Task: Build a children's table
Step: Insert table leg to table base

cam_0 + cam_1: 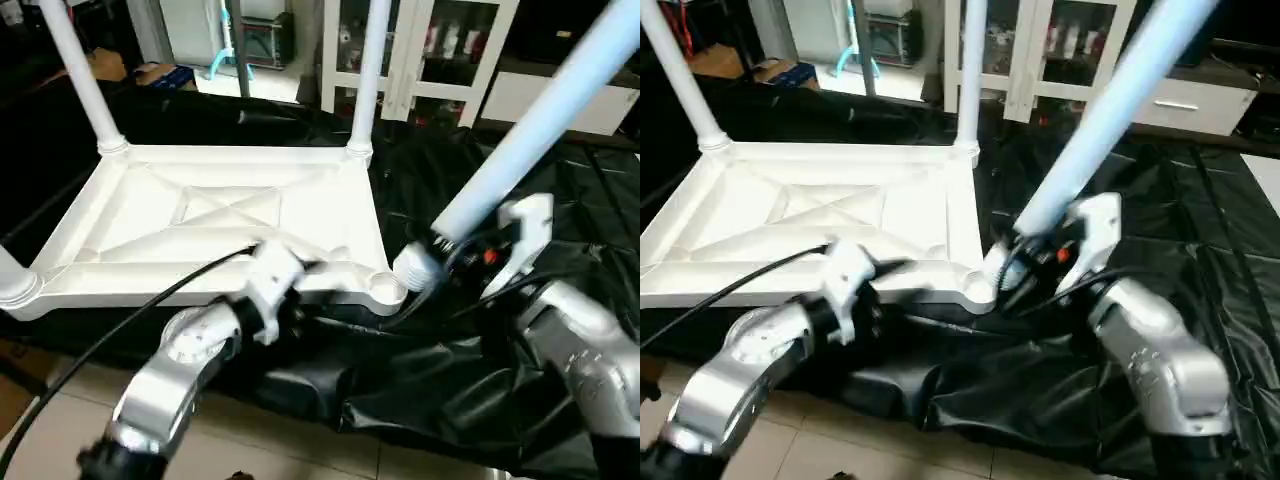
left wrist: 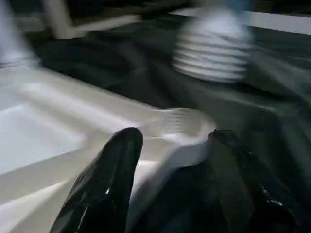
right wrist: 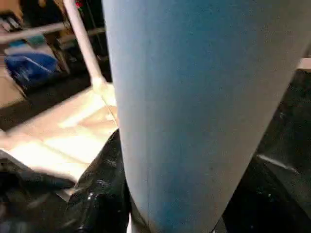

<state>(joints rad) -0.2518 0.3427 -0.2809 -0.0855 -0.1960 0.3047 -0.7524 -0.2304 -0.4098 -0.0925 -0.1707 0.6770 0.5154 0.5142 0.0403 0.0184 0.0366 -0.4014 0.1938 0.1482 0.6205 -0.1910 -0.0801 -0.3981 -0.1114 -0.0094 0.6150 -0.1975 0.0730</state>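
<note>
Overhead, head views: black sheet point(image 1: 480, 400) covers the surface; table top point(image 1: 220, 220) lies ribs-up, legs point(image 1: 365, 80) upright at far corners; glass-door cabinet point(image 1: 420, 50) behind.
Left wrist: left gripper point(image 2: 180, 184) part-open, empty, facing the near corner socket point(image 2: 182, 124).
Right wrist: right gripper point(image 1: 1035, 260) clamps the tilted leg point(image 3: 204, 107) beside that socket.

The fourth leg point(image 1: 530, 140) slants just right of the upturned tabletop's point(image 1: 200, 215) near-right socket point(image 1: 385, 288).
</note>
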